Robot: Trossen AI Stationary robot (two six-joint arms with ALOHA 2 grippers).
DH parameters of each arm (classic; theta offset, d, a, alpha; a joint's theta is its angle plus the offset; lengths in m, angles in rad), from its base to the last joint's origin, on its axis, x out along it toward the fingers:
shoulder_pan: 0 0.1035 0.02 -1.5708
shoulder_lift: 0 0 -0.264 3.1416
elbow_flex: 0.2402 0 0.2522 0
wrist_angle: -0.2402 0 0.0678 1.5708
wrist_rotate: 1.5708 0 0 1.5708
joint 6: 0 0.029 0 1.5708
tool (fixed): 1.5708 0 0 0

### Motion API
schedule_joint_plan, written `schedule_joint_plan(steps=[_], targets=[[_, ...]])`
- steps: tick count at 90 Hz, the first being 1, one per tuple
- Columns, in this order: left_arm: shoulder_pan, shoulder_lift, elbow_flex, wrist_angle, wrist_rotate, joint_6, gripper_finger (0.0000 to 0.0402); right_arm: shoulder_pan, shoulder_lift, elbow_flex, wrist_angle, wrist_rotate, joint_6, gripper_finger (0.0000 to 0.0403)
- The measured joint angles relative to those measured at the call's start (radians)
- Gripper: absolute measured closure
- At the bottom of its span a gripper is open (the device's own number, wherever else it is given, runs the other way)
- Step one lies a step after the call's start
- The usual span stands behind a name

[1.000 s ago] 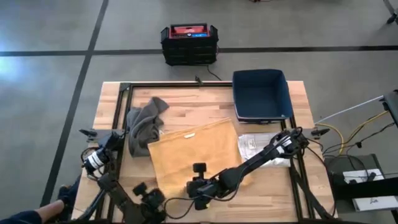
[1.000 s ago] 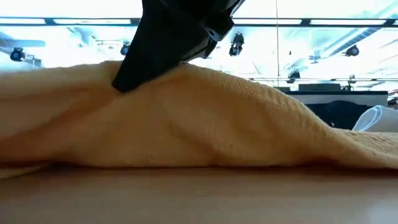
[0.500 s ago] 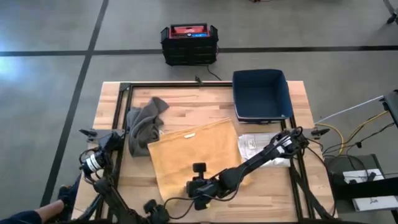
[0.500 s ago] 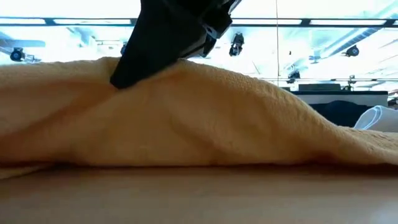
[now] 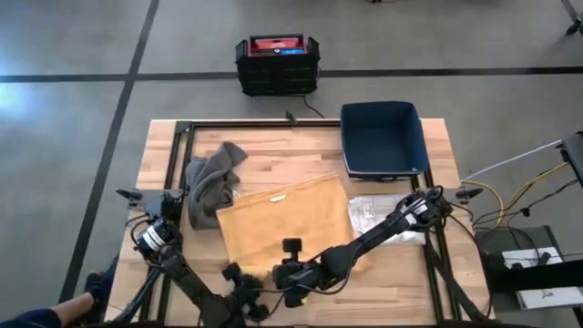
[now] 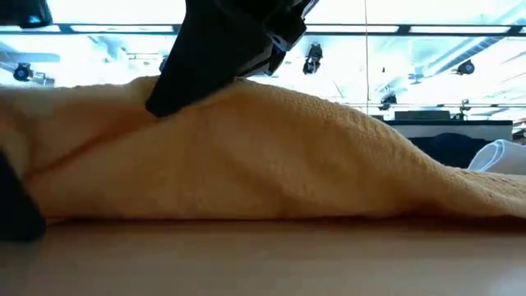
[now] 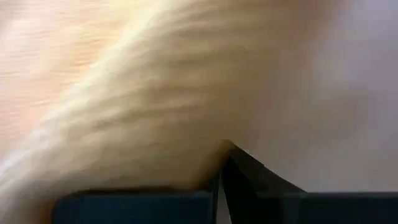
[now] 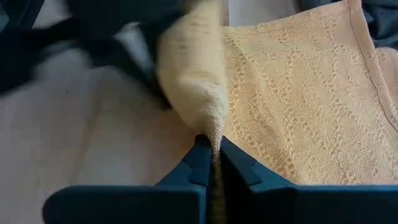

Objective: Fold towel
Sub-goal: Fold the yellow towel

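We see a dark blue bin (image 5: 383,138) at the far right corner of the desk (image 5: 273,155); its inside shows only its own blue floor. Beyond the desk, on the floor, stands a black crate (image 5: 277,64) with a red top.

The yellow towel (image 5: 284,226) lies spread near the middle of the desk, toward the near edge, with a grey cloth (image 5: 211,180) bunched at its far left corner and touching it. To the towel's right lies a white printed sheet (image 5: 375,215).

The right end effector (image 5: 290,273) sits at the towel's near edge. In the right wrist view its two fingers (image 8: 205,163) are pinched close together on a raised fold of the towel (image 8: 199,81), which rises in a ridge from between them. In the low view the cloth (image 6: 246,156) humps up under the dark end effector (image 6: 222,49).

The left end effector (image 5: 244,282) is at the near left corner of the towel, just beside the right one. In the left wrist view its fingers (image 7: 249,174) are nearly together against yellow cloth (image 7: 155,106), but we cannot tell whether they grip it.
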Motion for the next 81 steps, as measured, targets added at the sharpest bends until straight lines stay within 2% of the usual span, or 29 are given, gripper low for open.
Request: schedule_joint_plan(steps=[8,20,33,43,51,58,69,81], targets=[[0.000,0.001,-0.015,-0.179,0.115,-0.046,0.0402,0.000,0.000,0.000,-0.005,0.000,-0.012,0.0403],[-0.010,0.002,-0.029,-0.343,0.250,-0.068,0.0402,0.000,0.000,0.000,-0.005,-0.001,-0.017,0.0403],[-0.048,-0.002,-0.029,-0.390,0.366,-0.070,0.0402,0.000,0.000,0.000,-0.011,-0.002,-0.017,0.0403],[-0.101,-0.018,-0.025,-0.383,0.416,-0.158,0.0402,0.000,0.000,0.000,-0.015,-0.005,-0.018,0.0403],[-0.155,-0.034,0.003,-0.317,0.408,-0.237,0.0402,0.000,0.000,0.000,-0.019,-0.007,-0.017,0.0403],[-0.210,-0.050,0.034,-0.226,0.335,-0.306,0.0402,0.002,0.000,0.000,-0.027,-0.021,-0.017,0.0403],[-0.272,-0.058,0.066,-0.103,0.200,-0.420,0.0402,0.006,0.001,0.000,-0.026,-0.119,0.010,0.0403],[-0.280,-0.058,0.067,-0.043,0.178,-0.440,0.0402,0.014,0.030,-0.001,-0.021,-0.214,0.008,0.0392]])
